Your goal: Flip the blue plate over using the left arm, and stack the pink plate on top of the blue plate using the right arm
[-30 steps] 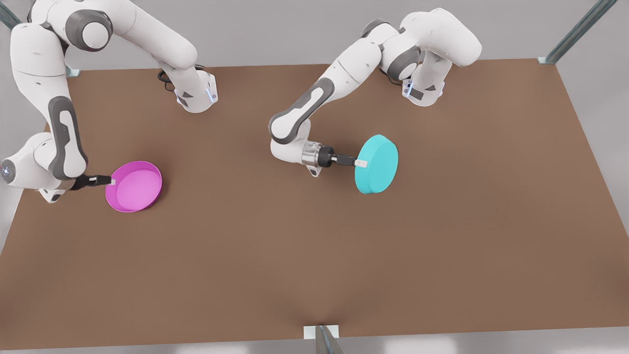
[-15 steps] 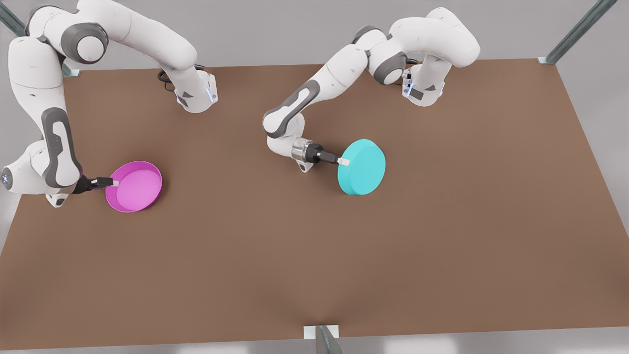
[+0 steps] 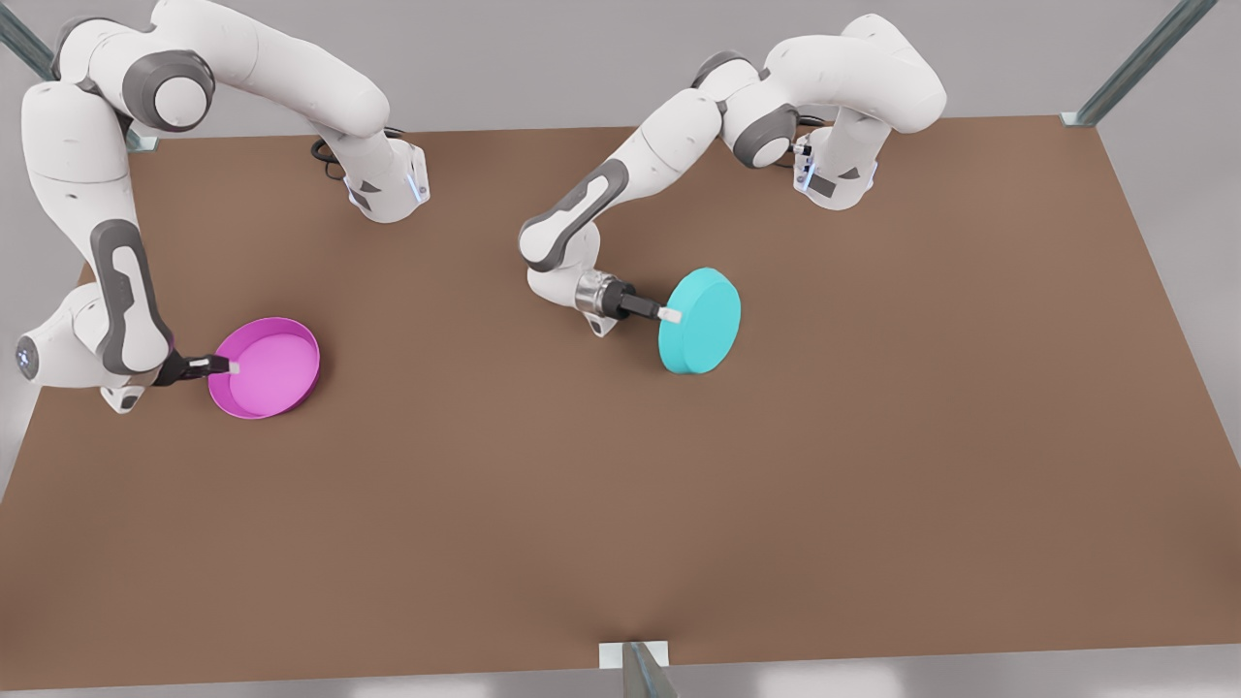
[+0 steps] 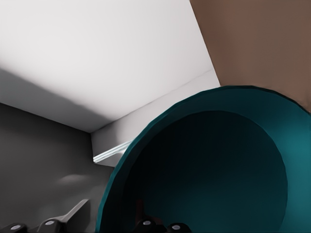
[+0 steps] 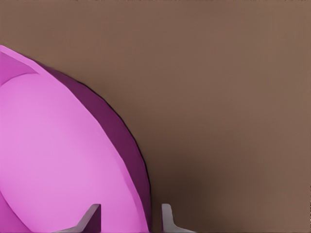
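The blue plate (image 3: 700, 322) hangs above the table, tilted steeply on edge with its flat base facing the front camera. My left gripper (image 3: 671, 315) is open around its rim at the side toward the front view's left. The left wrist view looks into the plate's dark hollow inside (image 4: 209, 170). The pink plate (image 3: 267, 368) lies flat on the table, hollow side up, at the front view's left. My right gripper (image 3: 233, 365) is open and slanted down toward the table. Its fingers (image 5: 92, 216) straddle the pink plate's rim (image 5: 138, 160), one inside and one outside.
The brown table (image 3: 679, 504) stretches wide toward the front view's right and the near edge. Both arm bases (image 3: 388, 189) stand along the far edge. A metal bracket (image 3: 635, 664) sits at the middle of the near edge.
The left gripper has carried the blue plate toward the front view's left and turned it further on edge. The right gripper has slid forward over the pink plate's rim; the pink plate has not moved.
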{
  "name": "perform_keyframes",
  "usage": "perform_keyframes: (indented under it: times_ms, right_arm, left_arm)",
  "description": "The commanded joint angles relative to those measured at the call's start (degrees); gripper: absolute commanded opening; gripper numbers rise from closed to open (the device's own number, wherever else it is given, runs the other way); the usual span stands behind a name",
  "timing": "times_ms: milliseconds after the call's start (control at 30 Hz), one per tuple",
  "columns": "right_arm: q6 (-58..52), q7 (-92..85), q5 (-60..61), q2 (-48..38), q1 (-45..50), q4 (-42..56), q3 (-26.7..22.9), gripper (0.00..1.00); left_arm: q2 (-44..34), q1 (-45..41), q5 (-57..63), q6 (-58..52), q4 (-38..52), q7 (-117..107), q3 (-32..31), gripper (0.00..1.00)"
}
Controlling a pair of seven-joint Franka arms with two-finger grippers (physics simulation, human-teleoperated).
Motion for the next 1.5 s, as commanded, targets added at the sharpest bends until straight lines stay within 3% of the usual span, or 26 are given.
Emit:
perform_keyframes:
  times_ms: [0, 233, 267, 333, 367, 1100, 1300, 1367, 1433, 1467]
  right_arm:
    - [0.0, 0.0, -0.1, 0.0, 0.0, 0.0, 0.0, 0.42]
    - [0.4, -0.1, 0.0, 0.4, 0.0, 0.0, 0.1, 0.44]
    - [0.4, -0.2, 0.0, 0.4, 0.0, 0.0, 0.1, 0.42]
    - [0.4, -0.4, 0.0, 0.6, 0.0, 0.1, 0.1, 0.25]
    - [0.4, -0.5, 0.0, 0.7, -0.1, 0.2, 0.1, 0.21]
    - [-1.9, -0.1, 0.3, -0.2, 0.0, 1.2, 2.8, 0.21]
    - [-5.5, 0.2, 1.9, -0.6, -0.1, 3.2, 4.5, 0.21]
    - [-6.1, 0.9, 3.4, -0.6, -0.4, 3.0, 6.7, 0.21]
    - [-7.2, 3.4, 3.9, -0.6, -0.8, 2.6, 11.0, 0.21]
    - [-7.4, 6.6, 3.9, -0.7, -0.4, 2.7, 13.6, 0.21]
  left_arm:
    - [0.1, -0.1, -0.6, 0.0, 0.0, 0.0, 0.0, 1.0]
    - [0.1, -2.6, -8.6, 0.3, 4.2, -0.1, -0.8, 1.0]
    - [0.1, -2.2, -10.3, 1.1, 4.6, -3.4, -3.2, 1.0]
    - [0.1, -2.2, -12.7, 2.9, 4.8, -6.8, -4.5, 1.0]
    - [0.1, -2.2, -14.4, 4.2, 5.7, -8.3, -4.8, 1.0]
    - [-0.4, -1.9, -31.6, 16.6, 18.0, -40.9, -11.6, 1.0]
    - [-5.9, -1.2, -42.2, 16.8, 23.1, -50.1, -11.9, 1.0]
    - [-20.1, 7.0, -57.9, 16.7, 23.9, -52.8, -11.8, 1.0]
    - [-28.3, 28.4, -67.7, 19.3, 23.9, -52.8, -11.8, 1.0]
    - [-28.4, 38.7, -68.1, 22.2, 23.9, -46.5, -11.9, 1.0]
